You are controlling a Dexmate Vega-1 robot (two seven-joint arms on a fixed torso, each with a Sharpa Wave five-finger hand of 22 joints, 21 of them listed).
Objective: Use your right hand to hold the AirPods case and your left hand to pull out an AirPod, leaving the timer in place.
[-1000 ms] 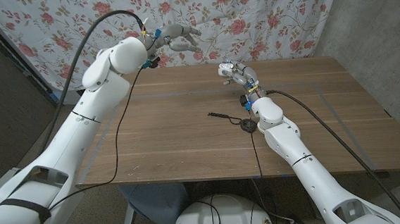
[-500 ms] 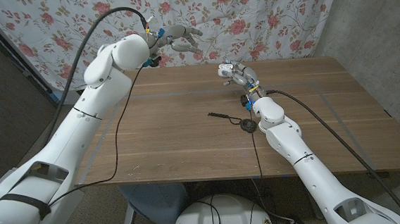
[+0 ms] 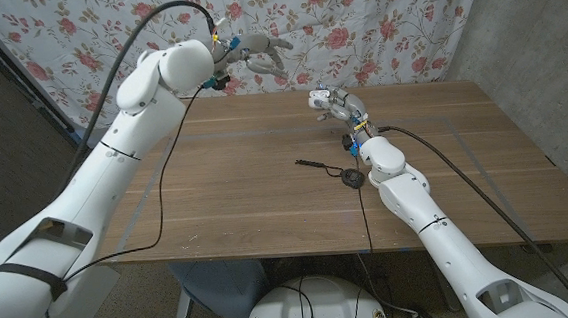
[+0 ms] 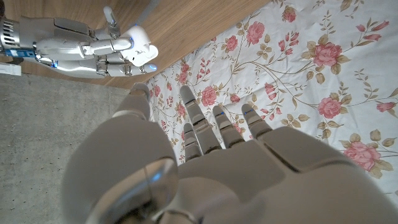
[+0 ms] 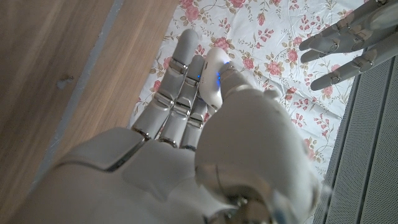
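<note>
Left hand (image 3: 257, 56) moved slightly right since a second ago, fingers spread, empty, up-left of AirPods case (image 3: 319, 98) | right hand (image 3: 337, 103) unmoved, grasping case above far tabletop (image 3: 246, 192) | pull not begun

Left robot hand (image 3: 262, 55) — slightly further right now.

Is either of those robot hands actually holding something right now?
Yes. The right hand grips the white AirPods case, fingers on one side and thumb on the other. The left hand hangs open above the table's far edge, holding nothing.
</note>
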